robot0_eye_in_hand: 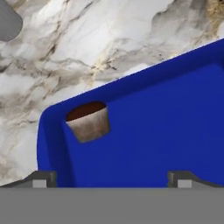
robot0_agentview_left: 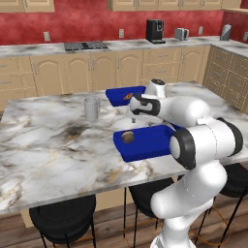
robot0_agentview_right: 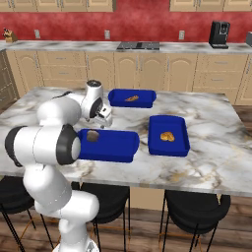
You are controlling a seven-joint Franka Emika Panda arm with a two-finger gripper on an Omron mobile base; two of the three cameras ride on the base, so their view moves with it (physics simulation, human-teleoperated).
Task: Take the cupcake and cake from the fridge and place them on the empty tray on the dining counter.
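Note:
The dark-brown cupcake [robot0_agentview_left: 128, 137] [robot0_agentview_right: 92, 136] [robot0_eye_in_hand: 89, 122] stands upright in a far corner of the bright-blue tray [robot0_agentview_left: 147, 151] [robot0_agentview_right: 118, 147] [robot0_eye_in_hand: 170, 113] on the marble dining counter [robot0_agentview_left: 53, 145] [robot0_agentview_right: 211, 157]. My gripper [robot0_agentview_left: 132, 114] [robot0_agentview_right: 106, 119] [robot0_eye_in_hand: 111, 177] hovers just above the tray, a little beyond the cupcake and apart from it. Its fingertips are spread wide with nothing between them, so it is open. The cake and the fridge are out of view.
A grey cup [robot0_agentview_left: 91, 108] [robot0_eye_in_hand: 6, 22] stands on the counter left of the tray. Two other blue trays [robot0_agentview_left: 118, 97] [robot0_agentview_right: 132, 98] [robot0_agentview_right: 168, 135] each hold an orange-brown food piece. Black stools [robot0_agentview_left: 63, 220] [robot0_agentview_right: 197, 209] sit below the counter's near edge.

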